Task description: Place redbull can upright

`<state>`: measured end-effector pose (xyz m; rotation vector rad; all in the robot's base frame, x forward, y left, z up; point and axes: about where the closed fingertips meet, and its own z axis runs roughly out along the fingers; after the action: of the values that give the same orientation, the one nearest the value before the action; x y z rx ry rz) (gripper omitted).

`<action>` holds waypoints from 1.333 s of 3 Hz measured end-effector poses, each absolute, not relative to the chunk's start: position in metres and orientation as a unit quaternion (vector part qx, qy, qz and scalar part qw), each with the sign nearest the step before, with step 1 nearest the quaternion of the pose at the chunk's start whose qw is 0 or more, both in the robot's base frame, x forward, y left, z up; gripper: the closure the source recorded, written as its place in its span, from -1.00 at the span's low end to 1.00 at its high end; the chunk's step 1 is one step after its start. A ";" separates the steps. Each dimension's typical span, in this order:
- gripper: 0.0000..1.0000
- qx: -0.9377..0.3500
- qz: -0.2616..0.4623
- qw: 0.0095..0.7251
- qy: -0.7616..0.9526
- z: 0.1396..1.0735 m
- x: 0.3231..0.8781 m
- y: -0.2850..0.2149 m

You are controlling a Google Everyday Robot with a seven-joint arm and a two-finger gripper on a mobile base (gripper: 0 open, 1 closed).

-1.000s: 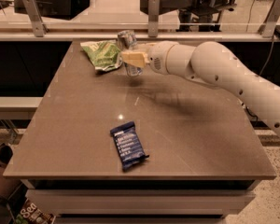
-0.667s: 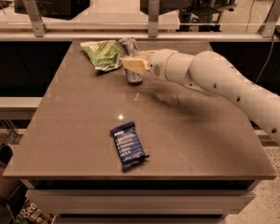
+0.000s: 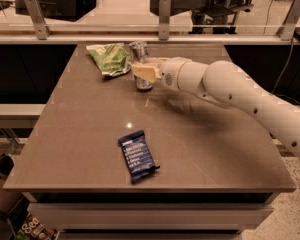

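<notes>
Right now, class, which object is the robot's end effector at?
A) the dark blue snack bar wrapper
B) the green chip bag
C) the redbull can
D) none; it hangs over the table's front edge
C: the end effector is at the redbull can, which stands upright toward the back of the table beside the green chip bag; the blue wrapper lies apart near the front.

You have the redbull can (image 3: 139, 52) upright toward the table's (image 3: 90, 134) far edge. It is slim and silvery, with its shiny rimmed top facing up and its base at the surface. The gripper (image 3: 144, 72) sits across its middle.
</notes>
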<state>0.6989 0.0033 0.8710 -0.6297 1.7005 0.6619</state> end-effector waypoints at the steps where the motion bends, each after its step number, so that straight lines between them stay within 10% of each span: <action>1: 1.00 -0.268 0.282 0.569 0.724 0.872 0.699 0.003; 4: 1.00 -0.251 0.271 0.609 0.702 0.883 0.694 -0.019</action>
<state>0.6944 -0.0188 0.8830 -0.5801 1.6217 0.6257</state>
